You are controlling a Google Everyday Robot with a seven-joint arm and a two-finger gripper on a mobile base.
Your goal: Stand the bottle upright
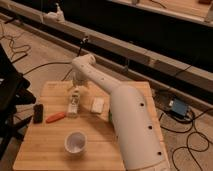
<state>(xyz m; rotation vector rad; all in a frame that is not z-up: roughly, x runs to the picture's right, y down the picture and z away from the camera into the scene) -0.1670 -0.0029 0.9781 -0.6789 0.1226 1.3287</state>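
Note:
The small whitish bottle point(74, 103) is on the wooden table point(45, 150), left of centre, its narrow end pointing toward the far edge. I cannot tell for sure whether it lies flat or leans. My gripper point(76, 88) hangs just above and behind the bottle's far end, at the end of the white arm point(125, 115) that reaches in from the lower right. Whether it touches the bottle is unclear.
A flat white block point(98, 104) lies right of the bottle. An orange carrot-shaped thing point(55, 117) and a black object point(37, 113) lie to the left front. A white cup point(75, 142) stands near the front. Cables run over the floor around the table.

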